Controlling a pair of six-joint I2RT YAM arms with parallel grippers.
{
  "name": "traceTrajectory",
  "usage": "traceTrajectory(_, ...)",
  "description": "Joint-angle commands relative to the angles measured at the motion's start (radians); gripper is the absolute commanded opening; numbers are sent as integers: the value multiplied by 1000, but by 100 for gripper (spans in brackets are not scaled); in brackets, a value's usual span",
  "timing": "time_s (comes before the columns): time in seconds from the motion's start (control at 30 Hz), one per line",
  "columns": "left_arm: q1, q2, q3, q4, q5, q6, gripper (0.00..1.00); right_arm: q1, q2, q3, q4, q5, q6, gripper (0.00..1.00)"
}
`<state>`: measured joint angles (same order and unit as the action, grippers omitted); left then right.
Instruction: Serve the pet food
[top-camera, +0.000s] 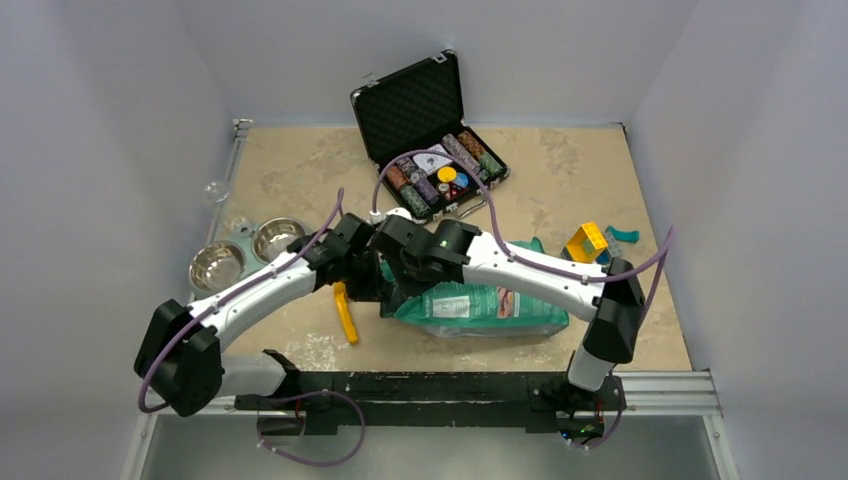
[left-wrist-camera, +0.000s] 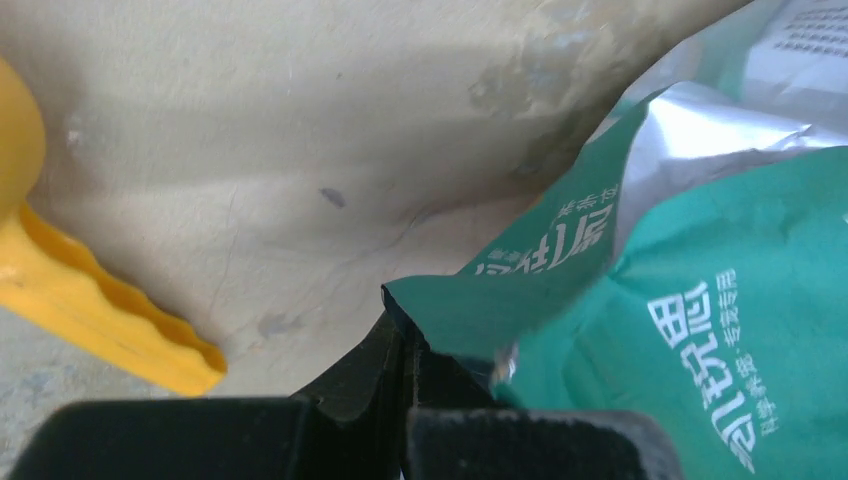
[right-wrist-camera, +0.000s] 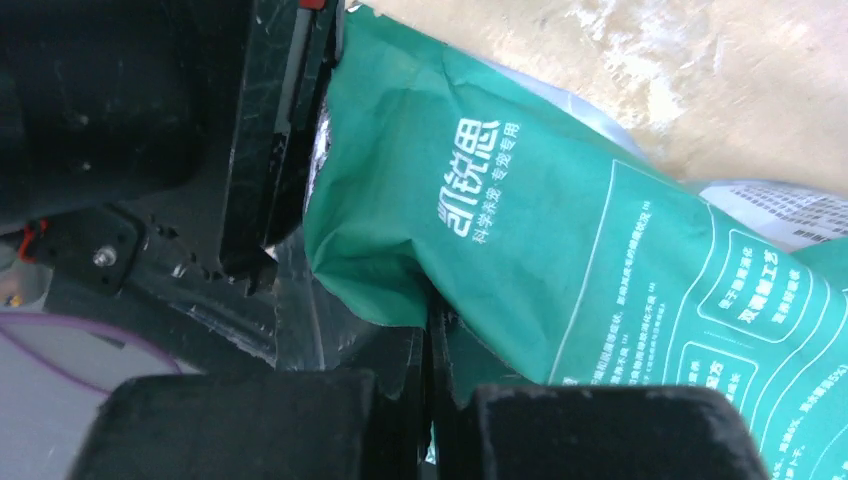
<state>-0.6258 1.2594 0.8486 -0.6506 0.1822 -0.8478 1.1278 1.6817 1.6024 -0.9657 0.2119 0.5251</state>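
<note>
A teal-green pouch (top-camera: 490, 305) lies flat on the table, its left end lifted between both arms. My left gripper (left-wrist-camera: 407, 340) is shut on a corner of the pouch (left-wrist-camera: 700, 300), and silver lining shows at the mouth. My right gripper (right-wrist-camera: 432, 345) is shut on the pouch's (right-wrist-camera: 560, 230) edge, right beside the left gripper's black fingers (right-wrist-camera: 270, 150). From above, the left gripper (top-camera: 372, 285) and the right gripper (top-camera: 400, 275) meet at the pouch's left end. The pet food is hidden inside the pouch.
A yellow scoop (top-camera: 345, 312) lies just left of the pouch, also seen in the left wrist view (left-wrist-camera: 90, 310). Two steel bowls (top-camera: 217, 265) sit in a holder at the left. An open black case of poker chips (top-camera: 440, 165) stands at the back. A yellow block (top-camera: 586, 242) lies at the right.
</note>
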Motion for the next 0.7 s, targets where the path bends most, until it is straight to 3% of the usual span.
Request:
traceTrajectory(0.0,-9,-38,129,-83,16,67,0,-35,-222,26,-141,114,-27,0)
traceTrajectory(0.1,-26,-73,279,-130,43,66,0,-47,-360,44,-250,186,-28,0)
traceTrajectory(0.17,-29,-95,300,-102,83,15,0,-48,-394,13,-250,176,-24,0)
traceTrajectory(0.33,-11,-101,54,58,109,-105,0,-53,-250,-101,-10,12,0,0)
traceTrajectory(0.43,5,-12,52,30,146,-64,0,-54,-147,17,-78,32,-18,0)
traceTrajectory(0.6,-27,-67,263,-57,137,-15,0,-121,-397,-88,-154,157,-60,0)
traceTrajectory(0.67,-40,-100,306,-57,119,-15,0,-153,-483,-158,-95,151,-75,0)
